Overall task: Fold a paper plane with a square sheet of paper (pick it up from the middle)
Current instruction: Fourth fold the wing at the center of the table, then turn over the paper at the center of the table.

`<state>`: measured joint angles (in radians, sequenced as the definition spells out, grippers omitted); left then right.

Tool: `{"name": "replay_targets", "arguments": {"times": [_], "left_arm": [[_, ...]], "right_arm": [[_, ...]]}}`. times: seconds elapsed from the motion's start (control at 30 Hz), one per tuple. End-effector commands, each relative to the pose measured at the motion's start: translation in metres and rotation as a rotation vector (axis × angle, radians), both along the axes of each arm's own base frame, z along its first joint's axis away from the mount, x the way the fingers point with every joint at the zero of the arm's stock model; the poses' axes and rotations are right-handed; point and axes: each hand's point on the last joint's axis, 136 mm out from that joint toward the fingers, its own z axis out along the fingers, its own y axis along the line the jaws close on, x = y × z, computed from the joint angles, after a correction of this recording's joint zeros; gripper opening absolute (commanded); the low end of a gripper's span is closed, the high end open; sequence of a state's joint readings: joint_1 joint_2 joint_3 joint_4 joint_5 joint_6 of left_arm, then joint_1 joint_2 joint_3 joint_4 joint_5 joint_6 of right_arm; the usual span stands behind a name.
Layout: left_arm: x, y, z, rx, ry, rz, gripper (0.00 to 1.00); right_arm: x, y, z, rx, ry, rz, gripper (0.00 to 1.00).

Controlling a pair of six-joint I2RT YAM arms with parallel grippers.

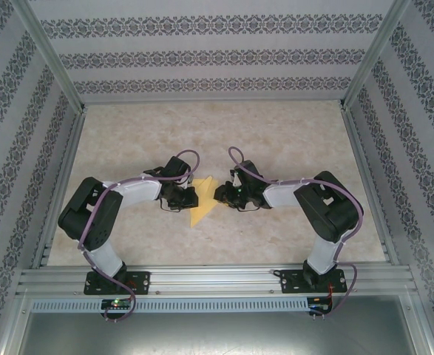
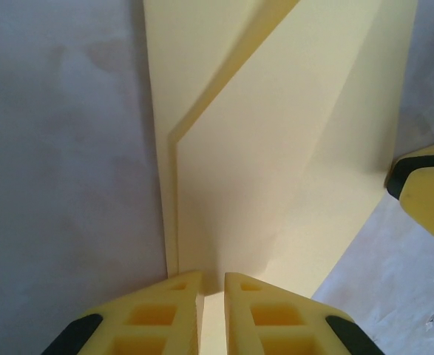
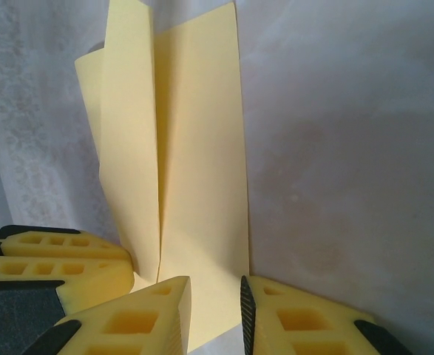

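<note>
paper sheet [image 1: 202, 211] on table [image 1: 290, 148] centre, left gripper [image 1: 196, 198] left of it, right gripper [image 1: 217, 194] right

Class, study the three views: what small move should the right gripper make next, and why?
Probably close the right gripper on the square sheet of paper: its jaws stand apart with the folded sheet's end running between them, while the left gripper sits at the opposite side.
</note>
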<state>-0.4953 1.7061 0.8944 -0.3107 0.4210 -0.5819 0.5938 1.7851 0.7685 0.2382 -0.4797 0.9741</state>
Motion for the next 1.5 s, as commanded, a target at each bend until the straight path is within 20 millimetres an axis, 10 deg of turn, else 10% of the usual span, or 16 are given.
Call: {"name": "replay_targets", "arguments": {"times": [0.0,1.47], "left_arm": [[0.000,-0.001,-0.004,-0.006,0.016,-0.018,0.18],[-0.006,-0.024,-0.013,-0.164,0.062,0.001,0.18]], "right_arm": [[-0.003,-0.005,-0.006,-0.031,0.006,-0.031,0.26],[0.025,0.018,0.022,0.160,-0.096,-0.096,0.37]]}}
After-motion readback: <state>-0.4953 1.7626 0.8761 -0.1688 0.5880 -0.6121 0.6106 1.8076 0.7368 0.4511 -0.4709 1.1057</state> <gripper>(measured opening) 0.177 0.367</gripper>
